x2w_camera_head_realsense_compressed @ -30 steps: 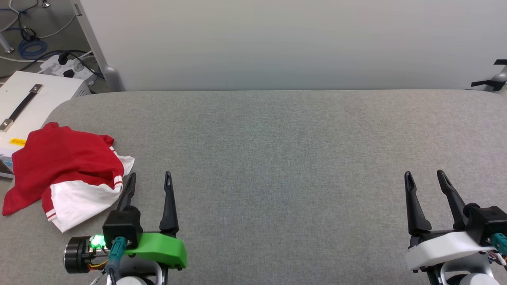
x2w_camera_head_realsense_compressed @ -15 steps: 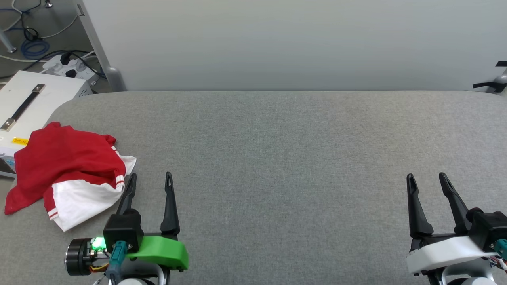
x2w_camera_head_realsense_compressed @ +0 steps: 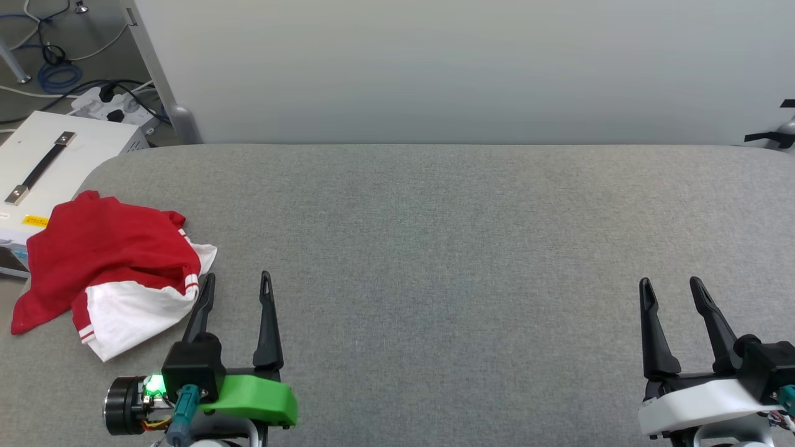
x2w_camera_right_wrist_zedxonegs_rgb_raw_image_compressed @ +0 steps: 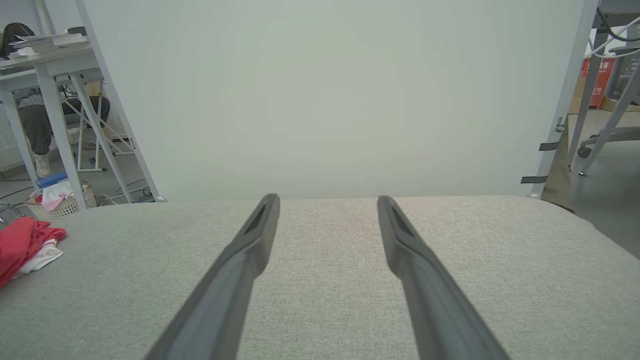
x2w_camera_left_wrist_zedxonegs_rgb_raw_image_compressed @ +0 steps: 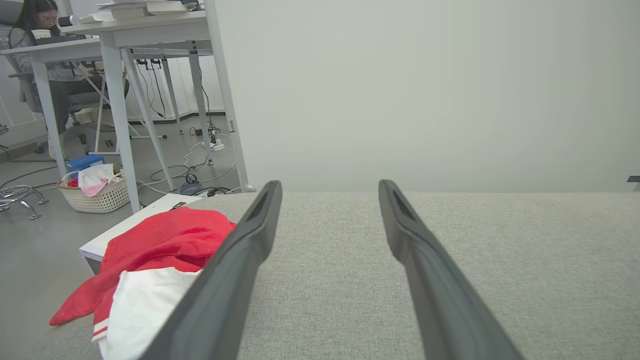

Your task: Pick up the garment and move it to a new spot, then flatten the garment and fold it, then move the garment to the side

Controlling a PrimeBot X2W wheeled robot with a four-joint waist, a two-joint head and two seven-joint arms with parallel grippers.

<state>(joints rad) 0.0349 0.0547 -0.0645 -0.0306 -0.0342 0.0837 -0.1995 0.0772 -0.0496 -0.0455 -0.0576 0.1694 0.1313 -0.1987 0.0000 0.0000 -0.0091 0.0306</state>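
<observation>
Head view — crumpled garment [x2w_camera_head_realsense_compressed: 105, 248], left gripper [x2w_camera_head_realsense_compressed: 238, 277] agape just beside

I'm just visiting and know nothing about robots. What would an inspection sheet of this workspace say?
Surface: grey fabric-covered table.
Job's things: red and white garment, crumpled at the left end.
Clutter: white case with black handle beside that end.
Grippers: left gripper open beside the garment; right gripper open; both hold nothing.
Cables: power strip and coiled blue cable on the floor.
Surroundings: pale panel behind; desks, a basket, a seated person.
</observation>
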